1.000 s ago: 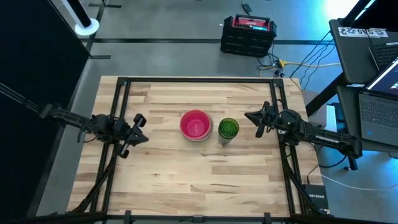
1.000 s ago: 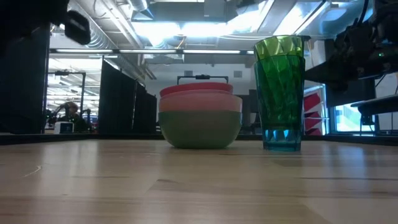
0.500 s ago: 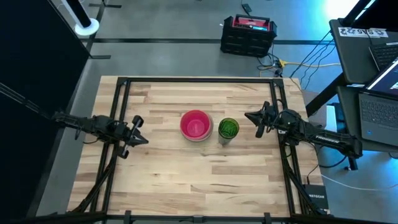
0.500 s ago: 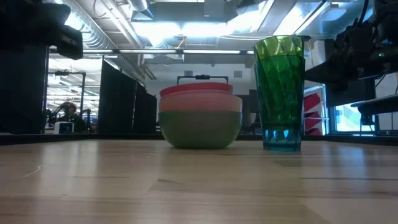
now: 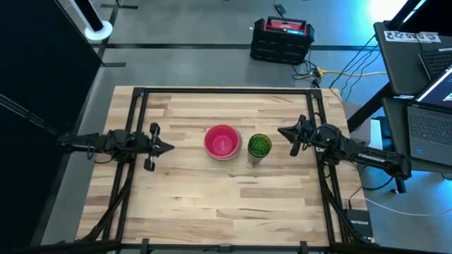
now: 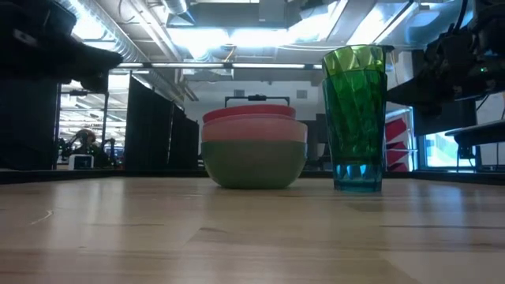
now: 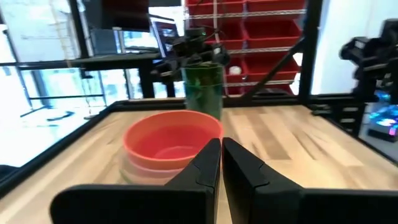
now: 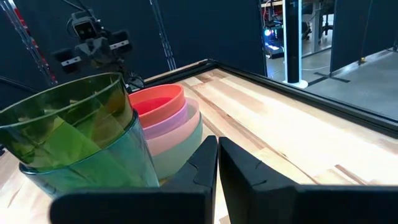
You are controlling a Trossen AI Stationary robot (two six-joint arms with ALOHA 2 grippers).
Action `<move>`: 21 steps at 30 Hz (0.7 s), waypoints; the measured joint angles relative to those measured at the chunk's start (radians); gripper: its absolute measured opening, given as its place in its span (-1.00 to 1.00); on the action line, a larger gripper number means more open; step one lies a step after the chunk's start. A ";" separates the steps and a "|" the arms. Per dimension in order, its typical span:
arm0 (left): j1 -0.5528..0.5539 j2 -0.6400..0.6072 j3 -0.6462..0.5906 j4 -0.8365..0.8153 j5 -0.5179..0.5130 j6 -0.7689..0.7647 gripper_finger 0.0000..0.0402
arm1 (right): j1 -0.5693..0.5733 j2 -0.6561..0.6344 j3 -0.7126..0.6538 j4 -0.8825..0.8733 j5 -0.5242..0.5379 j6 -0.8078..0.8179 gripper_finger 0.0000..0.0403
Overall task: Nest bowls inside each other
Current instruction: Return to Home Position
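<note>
A stack of nested bowls [image 5: 222, 141] stands mid-table on its base: mint-green at the bottom [image 6: 254, 163], pale pink and pink above, a red one [image 7: 171, 134] on top. Right beside it stand two tall cups [image 5: 259, 146], the olive-green one [image 6: 355, 83] nested in the teal one [image 6: 357, 177]. My left gripper [image 5: 168, 148] is shut and hovers level, left of the stack, pointing at it. My right gripper [image 5: 282, 131] is shut and hovers to the right of the tall cups. Both touch nothing.
Black frame rails [image 5: 134, 120] run along the table's left and right sides under the arms. A black-and-red case [image 5: 282, 39] sits on the floor beyond the far edge, and laptops [image 5: 431, 106] stand off to the right. Bare wood [image 5: 226, 204] fills the near half.
My left gripper has sunk and swung round from slanting toward the near edge to pointing level at the bowl stack, staying shut. The bowls and my right arm have kept still.
</note>
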 joint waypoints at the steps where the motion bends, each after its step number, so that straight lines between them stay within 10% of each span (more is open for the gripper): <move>1: 0.008 0.001 0.000 -0.002 0.002 0.001 -1.00 | 0.000 0.000 0.000 0.000 0.000 0.000 -1.00; 21: 0.087 0.011 0.000 -0.022 0.020 -0.026 -1.00 | 0.000 0.000 0.000 0.000 0.000 0.000 -1.00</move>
